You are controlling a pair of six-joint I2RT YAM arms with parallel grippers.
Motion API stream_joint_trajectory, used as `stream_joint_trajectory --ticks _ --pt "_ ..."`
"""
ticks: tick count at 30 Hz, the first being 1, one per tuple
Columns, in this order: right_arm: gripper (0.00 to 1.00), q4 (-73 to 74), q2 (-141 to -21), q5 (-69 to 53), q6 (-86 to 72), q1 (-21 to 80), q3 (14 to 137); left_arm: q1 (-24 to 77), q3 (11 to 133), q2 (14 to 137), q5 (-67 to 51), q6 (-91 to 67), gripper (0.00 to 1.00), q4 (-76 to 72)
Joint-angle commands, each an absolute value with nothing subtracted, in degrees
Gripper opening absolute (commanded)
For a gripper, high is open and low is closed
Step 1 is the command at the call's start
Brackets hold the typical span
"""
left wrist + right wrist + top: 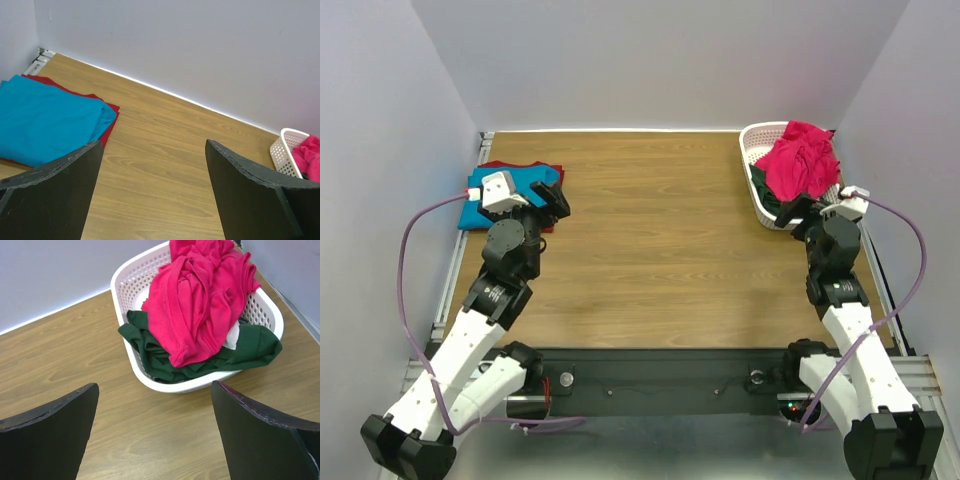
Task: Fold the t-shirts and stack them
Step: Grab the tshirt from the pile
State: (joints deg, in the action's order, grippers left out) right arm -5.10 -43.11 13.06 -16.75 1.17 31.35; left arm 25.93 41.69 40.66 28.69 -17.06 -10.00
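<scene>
Crumpled crimson-pink cotton t-shirt (200,305) lies heaped on top of the load in the white plastic lattice basket (125,285), at the far right corner of the wooden counter (650,230). A dark green garment (155,352) lies under it and spills over the near rim. At far left, a folded turquoise-blue t-shirt (532,176) rests on a dark red t-shirt (111,114).

Key relation: the pink shirt lies ahead of and below the right jaws. The heap's long axis runs away from them. The right arm (840,290) is much the nearer, so I judge it the one to pick.

Right jaws: spread wide, empty, short of the basket's near rim, pitched down toward it.

Left arm (490,290): reaches toward the stack. Left jaws spread wide, empty, by its right edge.
</scene>
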Motion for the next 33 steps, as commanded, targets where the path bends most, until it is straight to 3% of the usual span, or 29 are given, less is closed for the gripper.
stream_joint_trajectory --ticks 1,6,14,24,33 --pt "1.00 -4.58 -45.17 15.82 -17.92 1.14 35.85 26.19 42.27 41.13 30.76 -17.66 0.96 -10.90" --pt "1.00 -1.85 -53.86 17.04 -18.90 1.14 42.17 26.19 41.84 40.87 30.85 -17.84 0.96 -10.90" --pt "1.00 6.50 -77.14 22.15 -21.27 0.53 57.04 26.19 42.36 42.27 27.16 -18.02 0.98 -10.46" --pt "0.96 7.03 -87.36 18.02 -24.78 -4.13 58.53 26.19 44.12 45.17 25.75 -18.46 0.98 -8.61" --pt "0.85 6.94 -93.51 16.88 -24.96 -5.18 61.70 26.19 43.68 44.47 26.63 -18.72 0.98 -8.53"
